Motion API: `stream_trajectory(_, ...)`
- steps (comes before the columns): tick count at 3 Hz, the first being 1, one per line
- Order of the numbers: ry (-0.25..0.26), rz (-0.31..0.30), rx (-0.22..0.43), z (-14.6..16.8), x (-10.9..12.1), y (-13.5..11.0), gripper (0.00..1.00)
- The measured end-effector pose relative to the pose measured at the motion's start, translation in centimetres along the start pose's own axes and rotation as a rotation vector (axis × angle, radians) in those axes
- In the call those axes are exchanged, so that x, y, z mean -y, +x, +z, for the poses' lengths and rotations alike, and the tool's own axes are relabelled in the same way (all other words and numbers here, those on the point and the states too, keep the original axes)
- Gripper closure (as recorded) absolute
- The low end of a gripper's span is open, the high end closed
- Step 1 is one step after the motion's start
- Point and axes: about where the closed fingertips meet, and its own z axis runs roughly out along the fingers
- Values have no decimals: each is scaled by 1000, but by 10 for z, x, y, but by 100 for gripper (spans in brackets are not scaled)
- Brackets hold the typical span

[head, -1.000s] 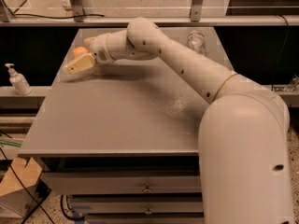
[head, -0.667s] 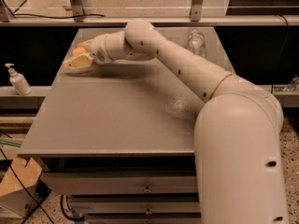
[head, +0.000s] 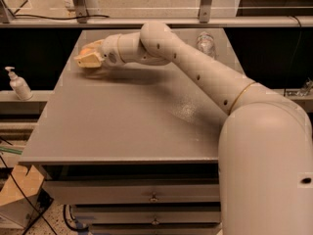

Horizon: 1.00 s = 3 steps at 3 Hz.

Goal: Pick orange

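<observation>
The orange (head: 87, 48) shows as a small bright orange patch at the far left of the grey table (head: 122, 121), mostly hidden behind the gripper. My gripper (head: 87, 58) is cream-coloured and reaches in from the right. Its fingers sit on both sides of the orange, low over the tabletop. The long cream arm crosses the table from the lower right. I cannot tell whether the orange is held.
A clear jar (head: 205, 42) stands at the table's far right, behind the arm. A white pump bottle (head: 18, 84) stands on a ledge left of the table. Drawers (head: 146, 195) run below the table's front edge. A metal frame runs along the back.
The gripper has moved slightly up, staying against the orange. The arm has shifted with it.
</observation>
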Motion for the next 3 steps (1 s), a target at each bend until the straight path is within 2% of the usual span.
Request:
stream_trajectory(1, -17, -101, 76, -40, -7, -42, 100)
stream_trajectory(2, -47, -265, 135, -85, -15, -97, 100)
stream_trajectory(3, -64, -291, 142, -90, -18, -104, 100)
